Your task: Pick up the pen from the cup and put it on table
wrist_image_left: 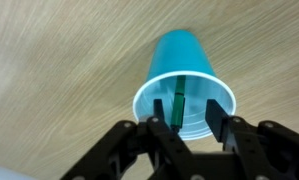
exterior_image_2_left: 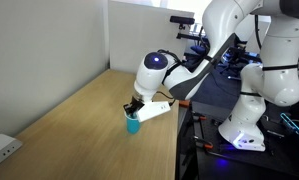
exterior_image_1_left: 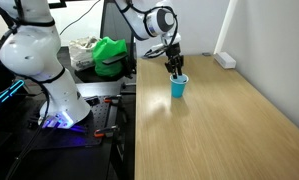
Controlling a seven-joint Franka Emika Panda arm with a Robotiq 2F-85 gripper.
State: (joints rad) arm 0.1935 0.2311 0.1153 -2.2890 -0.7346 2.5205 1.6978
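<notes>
The light-blue cup (wrist_image_left: 185, 85) stands upright on the tan wood table (wrist_image_left: 59, 70). It also shows in both exterior views (exterior_image_1_left: 178, 88) (exterior_image_2_left: 133, 125). The thin green pen (wrist_image_left: 176, 103) stands inside the cup, leaning on its rim. My gripper (wrist_image_left: 185, 122) hangs straight over the cup's mouth with its fingers open. The pen's top lies between the fingers, close to one of them, and I cannot tell whether they touch. In both exterior views the gripper (exterior_image_1_left: 174, 68) (exterior_image_2_left: 136, 106) sits just above the cup and the pen is too small to see.
A dark chair with a green plastic bag stands beside the table. A white power strip (exterior_image_1_left: 225, 60) lies near the table's edge by the wall; it also shows in an exterior view (exterior_image_2_left: 1, 150). My own white arm (exterior_image_2_left: 269, 70) stands beside the table.
</notes>
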